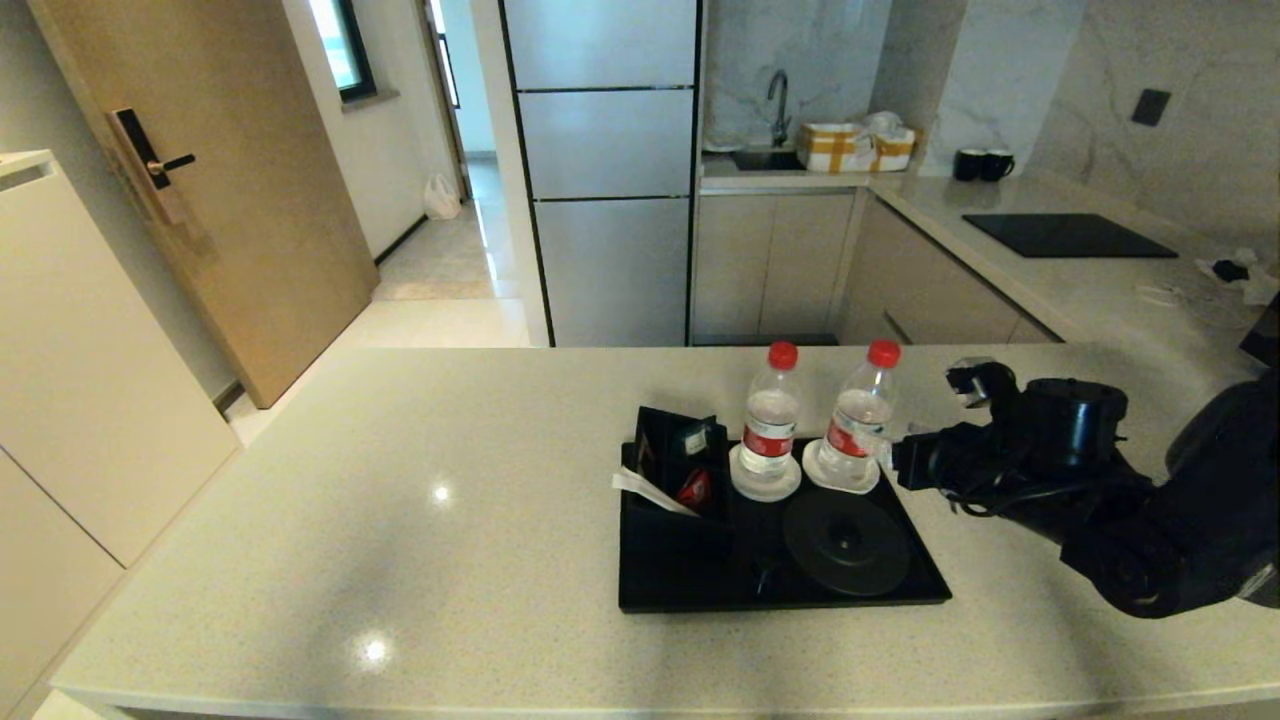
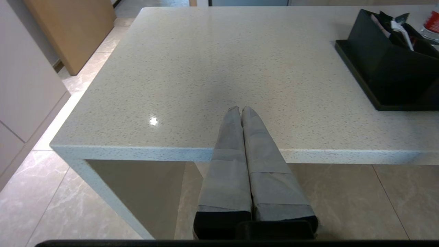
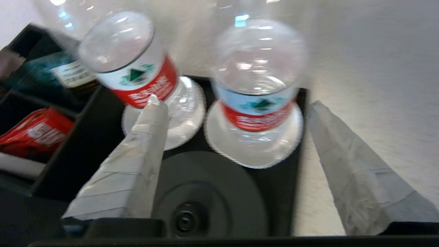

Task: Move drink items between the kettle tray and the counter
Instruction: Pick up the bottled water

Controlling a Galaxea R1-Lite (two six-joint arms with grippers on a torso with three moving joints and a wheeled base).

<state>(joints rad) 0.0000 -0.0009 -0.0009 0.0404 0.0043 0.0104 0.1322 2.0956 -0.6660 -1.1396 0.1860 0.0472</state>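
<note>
Beside tray (image 1: 700, 595), right gripper (image 3: 236, 113) open, facing bottle (image 3: 257, 85)

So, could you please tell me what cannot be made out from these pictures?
- Right gripper: fingers hard to make out in the head view; the right wrist view shows it open around the nearer bottle.
- Bottle label print: blurred in the right wrist view, too small in the head view.
- Sachet box and kettle tray: cut off by the left wrist view's edge.
- Left gripper: absent from the head view.
- No kettle shows anywhere.

Glossy speckled stone worktop (image 1: 400, 520); matt black tray (image 1: 700, 585); clear plastic bottles (image 1: 768, 425); cloth-like grey wrap on right end effector (image 3: 233, 103) fingers (image 3: 137, 144).
</note>
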